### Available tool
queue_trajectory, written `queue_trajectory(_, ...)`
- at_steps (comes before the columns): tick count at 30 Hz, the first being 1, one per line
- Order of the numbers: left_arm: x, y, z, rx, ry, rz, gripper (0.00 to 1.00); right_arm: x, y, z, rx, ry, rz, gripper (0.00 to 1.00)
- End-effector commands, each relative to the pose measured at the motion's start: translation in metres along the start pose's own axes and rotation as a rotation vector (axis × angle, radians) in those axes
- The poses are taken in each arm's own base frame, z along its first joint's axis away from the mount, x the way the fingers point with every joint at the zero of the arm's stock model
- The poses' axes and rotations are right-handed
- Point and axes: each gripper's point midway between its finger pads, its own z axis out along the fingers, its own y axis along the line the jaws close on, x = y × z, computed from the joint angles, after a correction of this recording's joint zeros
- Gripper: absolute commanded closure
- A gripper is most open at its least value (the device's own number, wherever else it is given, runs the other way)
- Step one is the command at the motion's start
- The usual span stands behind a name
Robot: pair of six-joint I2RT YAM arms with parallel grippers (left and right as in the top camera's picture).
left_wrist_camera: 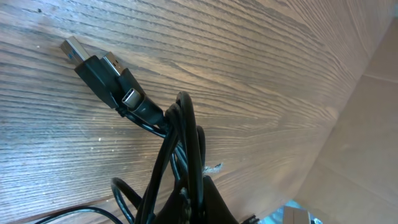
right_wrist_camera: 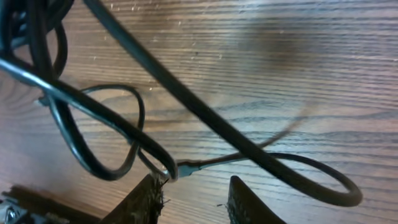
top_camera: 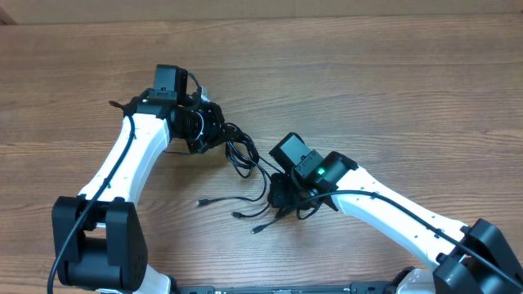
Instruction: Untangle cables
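Cables point(top_camera: 242, 152): thin black cords, hanging bunched in a tangle from the left gripper, above the tabletop point(top_camera: 392, 73). The knot is sitting at the upper-left end of the run, and strands are trailing down and to the right from it.
Loose ends point(top_camera: 237, 214): three are fanning out on the wood just below the tangle. Each is ending in a small plug, and they are lying apart from one another.
Plugs point(left_wrist_camera: 115, 65): in the left wrist view, three plug heads are lying close together at the far end of the cables, with silver metal showing on them. Cannot tell which cord each belongs to.
Bundle point(left_wrist_camera: 180, 143): several strands are running from those plugs toward the camera, crossing and twisting over each other.
Loop point(right_wrist_camera: 311, 180): in the right wrist view, one strand is crossing the wood diagonally and curling back into a closed loop. A thinner strand is meeting it from the side.
Left gripper point(top_camera: 214, 131): sitting at the upper-left end of the cables, right against the knot.
Left fingers point(left_wrist_camera: 217, 208): showing as one dark wedge at the bottom edge, pressed together, with the bundle running in between them. They are clamping the cables.
Right gripper point(top_camera: 279, 196): hovering at the lower-right end of the cables, over the trailing strands.
Right fingers point(right_wrist_camera: 146, 200): standing apart with bare wood showing between them. A thin strand is passing just beyond one tip, and nothing is being gripped.
Tabletop: wood-grain surface, beneath the cables.
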Motion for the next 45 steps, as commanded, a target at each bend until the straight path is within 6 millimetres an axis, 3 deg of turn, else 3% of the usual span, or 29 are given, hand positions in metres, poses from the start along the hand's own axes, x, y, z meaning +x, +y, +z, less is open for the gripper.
queue_trajectory(1, 0.002, -0.008, -0.002, 0.039, 0.015, -0.004, 0.96, -0.005, 0.003, -0.001, 0.017, -0.037, 0.032, 0.67)
queue_trajectory(8, 0.003, -0.012, -0.003, 0.059, 0.022, 0.001, 0.96, 0.001, 0.007, 0.003, 0.032, -0.055, 0.045, 0.70)
queue_trajectory(15, 0.003, -0.013, -0.003, 0.065, 0.023, -0.004, 0.96, 0.005, 0.006, 0.020, 0.019, -0.093, 0.100, 0.71)
queue_trajectory(23, 0.002, -0.013, -0.003, 0.067, 0.020, 0.000, 0.96, 0.006, 0.005, 0.023, 0.014, -0.096, 0.098, 0.96)
queue_trajectory(30, 0.002, -0.013, -0.003, 0.068, 0.019, 0.054, 0.96, 0.003, 0.010, 0.016, -0.003, -0.090, 0.041, 0.96)
queue_trajectory(37, 0.002, -0.013, -0.003, 0.068, 0.017, 0.105, 0.96, -0.001, 0.017, -0.020, -0.008, -0.104, 0.005, 0.96)
queue_trajectory(43, 0.002, -0.014, -0.003, 0.068, 0.017, 0.109, 0.96, 0.004, 0.018, -0.021, -0.017, -0.083, 0.006, 0.96)
queue_trajectory(44, 0.002, -0.013, -0.003, 0.068, 0.017, 0.109, 0.96, 0.004, 0.018, -0.021, -0.017, -0.083, 0.006, 0.89)
queue_trajectory(45, 0.002, -0.013, -0.003, 0.068, 0.017, 0.108, 0.96, 0.004, 0.018, -0.020, -0.017, -0.083, 0.006, 0.74)
